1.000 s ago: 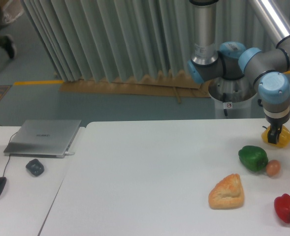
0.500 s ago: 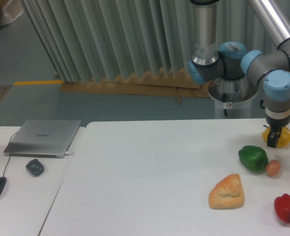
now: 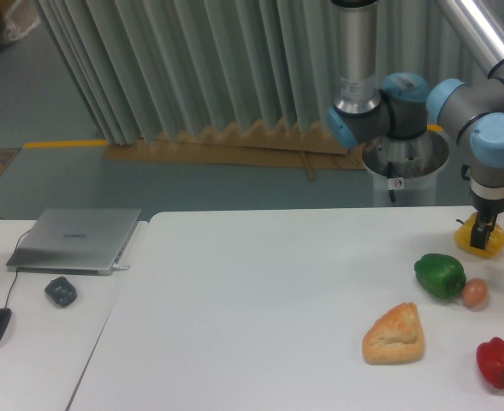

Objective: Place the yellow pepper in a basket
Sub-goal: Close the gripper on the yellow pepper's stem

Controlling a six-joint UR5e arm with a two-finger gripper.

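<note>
I can't read any text from here. Far to the left of the gripper [image 3: 485, 237], the closed laptop [image 3: 75, 239] carries a small logo mark on its lid, too small to make out. Up and to the left of the gripper, a pale label [image 3: 347, 86] sits on the arm's upright tube and a small white sticker [image 3: 397, 182] on the pedestal [image 3: 403, 174]; both are illegible.

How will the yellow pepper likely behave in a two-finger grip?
The yellow pepper looks glossy, so it may slip. Its lumpy, rounded shape could roll if nudged. The gripper is right at it; whether it is clamped is unclear.
</note>
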